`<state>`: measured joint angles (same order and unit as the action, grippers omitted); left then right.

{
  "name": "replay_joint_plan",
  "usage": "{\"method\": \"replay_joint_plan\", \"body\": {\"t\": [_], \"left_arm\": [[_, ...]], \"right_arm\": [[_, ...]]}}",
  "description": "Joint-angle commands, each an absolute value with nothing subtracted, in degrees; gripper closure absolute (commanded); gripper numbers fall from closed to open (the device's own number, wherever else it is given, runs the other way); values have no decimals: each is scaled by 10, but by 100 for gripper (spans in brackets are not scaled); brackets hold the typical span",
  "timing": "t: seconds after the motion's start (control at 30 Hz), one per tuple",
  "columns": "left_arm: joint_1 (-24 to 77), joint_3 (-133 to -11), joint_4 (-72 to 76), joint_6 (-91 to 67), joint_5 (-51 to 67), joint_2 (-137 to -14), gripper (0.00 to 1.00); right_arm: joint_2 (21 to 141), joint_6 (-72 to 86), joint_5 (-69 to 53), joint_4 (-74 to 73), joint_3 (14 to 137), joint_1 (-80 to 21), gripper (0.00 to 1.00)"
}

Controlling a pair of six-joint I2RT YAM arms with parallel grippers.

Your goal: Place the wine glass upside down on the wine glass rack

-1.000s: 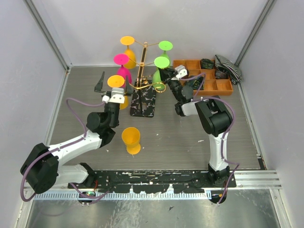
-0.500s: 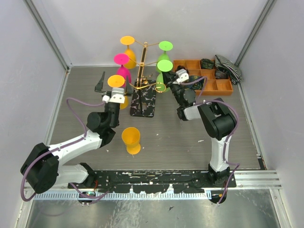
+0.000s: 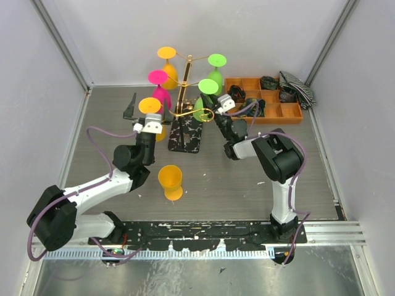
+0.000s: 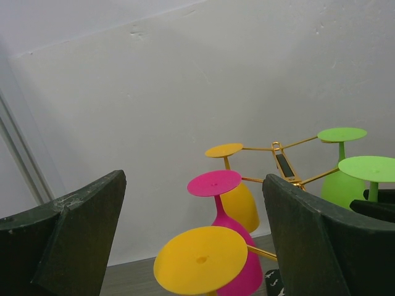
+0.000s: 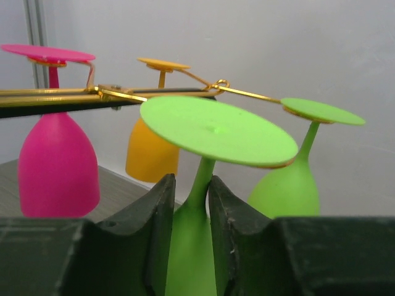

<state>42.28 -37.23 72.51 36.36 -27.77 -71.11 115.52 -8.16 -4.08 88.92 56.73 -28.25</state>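
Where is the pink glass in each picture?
Top view: the pink glass hangs upside down on the left side of the rack, upper middle of the picture.
Left wrist view: the pink glass is low in the middle, behind an orange foot.
Right wrist view: the pink glass is at the far left.
Shared landmark: the rack's gold arms show in all three.

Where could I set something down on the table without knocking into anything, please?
Bare table lies left of the left gripper, and a wider stretch between the upright orange wine glass and the right arm's base. It is crowded around the wine glass rack and the orange compartment tray.
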Motion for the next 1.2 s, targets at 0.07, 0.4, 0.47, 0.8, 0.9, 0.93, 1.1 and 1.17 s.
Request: {"method": "replay_joint_plan", "body": {"t": [0.07, 0.4, 0.47, 0.8, 0.9, 0.93, 1.1, 1.17], "left_arm": [[421, -383, 739, 357, -279, -713, 1], [421, -387, 732, 353, -276, -715, 1], [420, -389, 729, 353, -276, -716, 1], [420, -391, 703, 348, -278, -706, 1], [421, -390, 662, 326, -278, -683, 1], [421, -391, 640, 312, -278, -670, 1], [424, -398, 397, 229, -256, -594, 1], [429, -405, 295, 192, -261, -553, 2]], "right_arm": [[1135, -118, -47, 973, 529, -295, 60], [1094, -142, -5, 972, 468, -290, 59], [1087, -142, 1, 972, 456, -285, 59], [1045, -156, 42, 972, 373, -276, 56], [1004, -148, 38, 972, 335, -276, 55], [988, -144, 36, 972, 320, -276, 55], [871, -112, 34, 925, 247, -277, 52], [801, -89, 32, 823, 248, -278, 53]]}}
